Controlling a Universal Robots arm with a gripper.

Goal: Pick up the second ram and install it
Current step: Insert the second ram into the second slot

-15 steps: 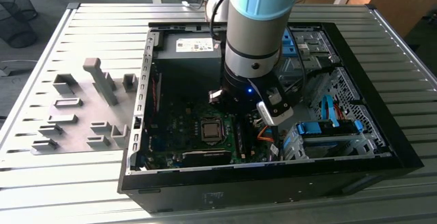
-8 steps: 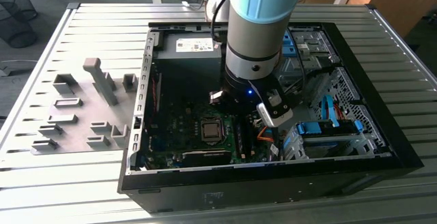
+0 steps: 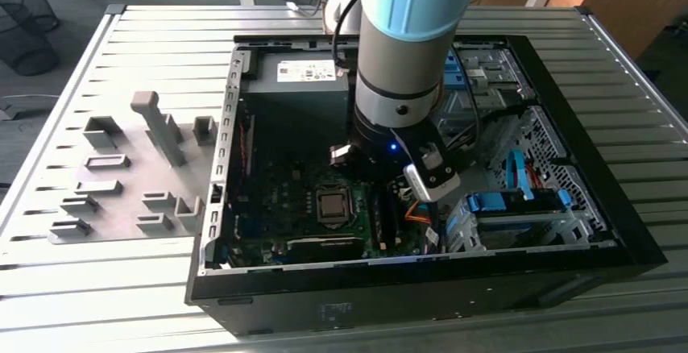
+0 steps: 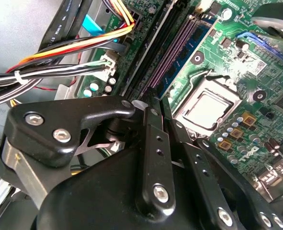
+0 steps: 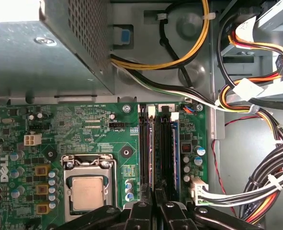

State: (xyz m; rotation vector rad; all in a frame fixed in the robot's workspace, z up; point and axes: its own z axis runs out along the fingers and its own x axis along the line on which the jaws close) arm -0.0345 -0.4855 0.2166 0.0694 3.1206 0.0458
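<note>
My gripper point(image 3: 376, 177) hangs low inside the open computer case point(image 3: 602, 240), over the motherboard point(image 5: 84, 129). Its black fingers point(image 5: 140, 211) are shut, tip against tip, directly above the memory slots point(image 5: 144, 143) beside the processor socket point(image 5: 86, 191). In both wrist views the gripper point(image 5: 154, 194) point(image 4: 148, 103) sits at the near end of the visible slots. A thin blue-green strip stands on edge along the outer slot point(image 5: 175, 143) point(image 4: 195, 45); it looks like the second ram. Contact between the fingertips and the strip is hidden.
The grey power supply point(image 3: 296, 75) fills the case's far corner. Bundled cables point(image 5: 256, 191) run close beside the slots. Blue drive-bay clips point(image 3: 505, 201) sit on the exterior view's right. Grey fixture blocks point(image 3: 161, 127) stand on the slatted table on the exterior view's left.
</note>
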